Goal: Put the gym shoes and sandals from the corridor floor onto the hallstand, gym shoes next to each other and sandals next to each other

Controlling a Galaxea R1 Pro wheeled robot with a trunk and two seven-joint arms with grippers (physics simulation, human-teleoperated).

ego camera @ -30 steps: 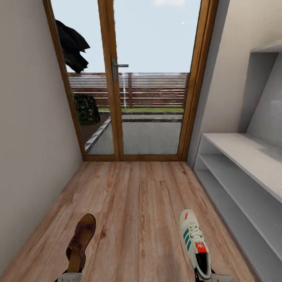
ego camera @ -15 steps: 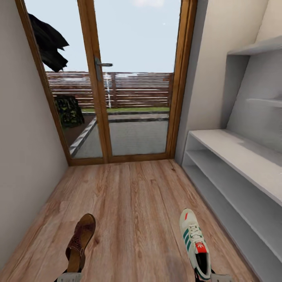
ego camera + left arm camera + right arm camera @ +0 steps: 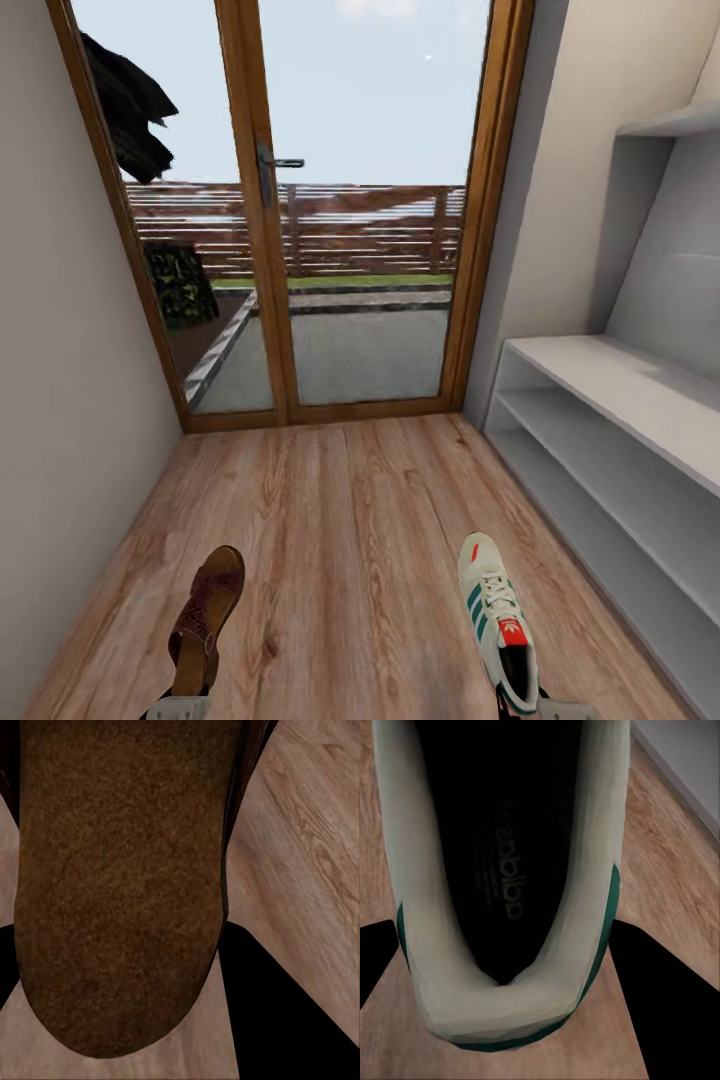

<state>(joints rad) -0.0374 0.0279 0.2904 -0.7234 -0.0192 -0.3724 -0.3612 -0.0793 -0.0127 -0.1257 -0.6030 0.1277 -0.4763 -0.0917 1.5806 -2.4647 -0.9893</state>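
Observation:
A brown sandal (image 3: 205, 615) hangs toe-forward over the corridor floor (image 3: 340, 500) at lower left. My left gripper (image 3: 178, 708) is shut on its heel. Its brown footbed (image 3: 120, 885) shows between dark fingers (image 3: 292, 1012) in the left wrist view. At lower right, a white gym shoe (image 3: 497, 620) with green stripes and a red tongue label is held the same way, with my right gripper (image 3: 545, 708) shut on its heel. The black lining (image 3: 502, 870) sits between the fingers (image 3: 667, 982) in the right wrist view. The pale hallstand (image 3: 620, 385) runs along the right wall, its visible shelves bare. The other sandal and gym shoe are out of view.
A glazed wooden double door (image 3: 270, 250) with a handle (image 3: 280, 163) closes the corridor's far end. A plain wall (image 3: 60, 400) bounds the left side. An upper hallstand shelf (image 3: 670, 122) juts out at top right. Wood floor lies between me and the door.
The whole view has swung, first right and then partly back left, so the camera moved. The sandal and the gym shoe keep their places in the picture, carried along in the grippers.

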